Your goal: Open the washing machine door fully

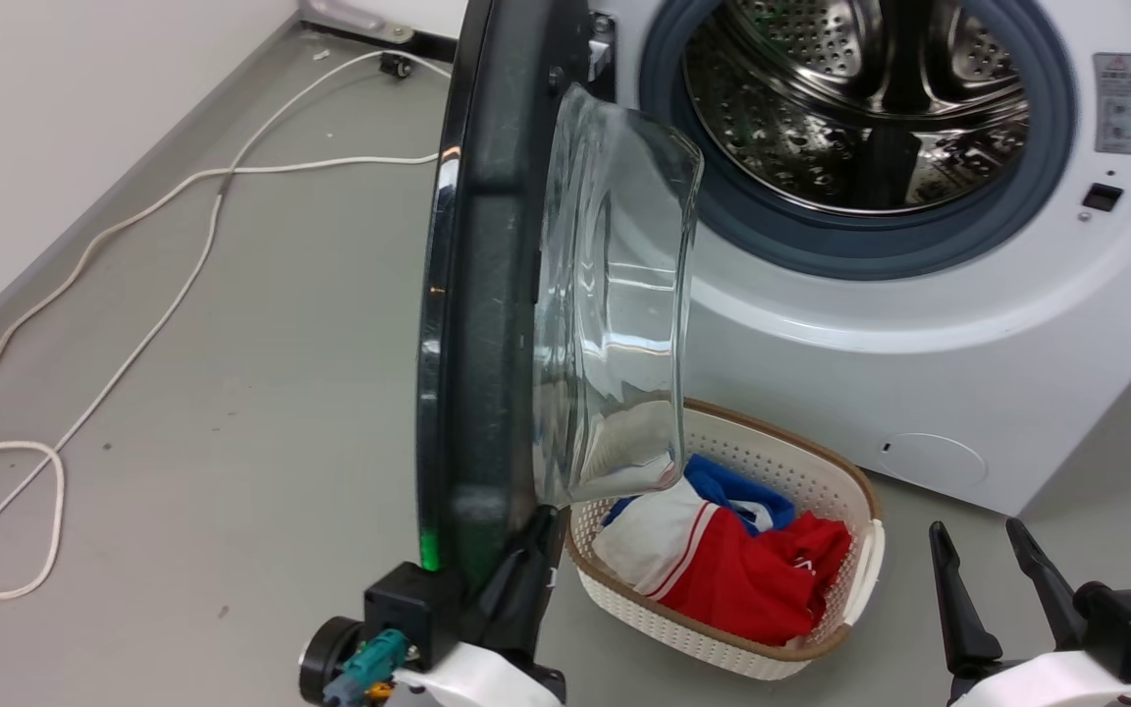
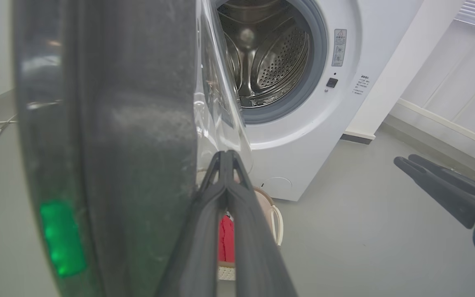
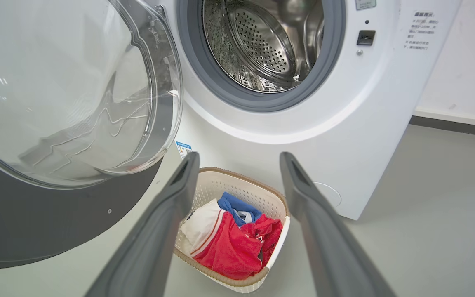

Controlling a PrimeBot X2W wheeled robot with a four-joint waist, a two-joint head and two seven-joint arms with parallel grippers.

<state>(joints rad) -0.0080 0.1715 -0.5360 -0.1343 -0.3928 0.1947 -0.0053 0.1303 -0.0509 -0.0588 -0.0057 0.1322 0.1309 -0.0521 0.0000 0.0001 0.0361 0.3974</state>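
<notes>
**Door standing out from the machine, left claw closed against its inner face**

Far left of the washing machine (image 1: 919, 373), a white cable (image 1: 134, 324) loops over the grey floor. Next comes the washing machine door (image 1: 482, 295). It hangs from the hinge at the left of the machine's opening and juts out roughly square to the machine's front, seen edge-on from the head, so by my reading it is only partly open.

Its glass bowl window (image 1: 615, 295) bulges towards the machine's right side. At the door's lower end, the end farthest from the machine, the left gripper (image 1: 546, 525) lies along the inner side. In the left wrist view its fingers are pressed together with nothing between them.

In front of the machine sits a laundry basket (image 1: 821, 471) holding red, white and blue clothes (image 1: 752, 579), just below the bowl. Above it gape the grey seal (image 1: 683, 196) and the steel drum (image 1: 860, 98).

Off the machine's right front corner, the right gripper (image 1: 976, 530) has its fingers spread wide and holds nothing.

The door looks heavy and rigid, and the hinge carries its weight, so it should swing rather than flex. The glossy black rim is probably slippery to pinch. I would push on the dark inner frame beside the bowl, out at the free edge where leverage is best, and keep off the glass.
</notes>
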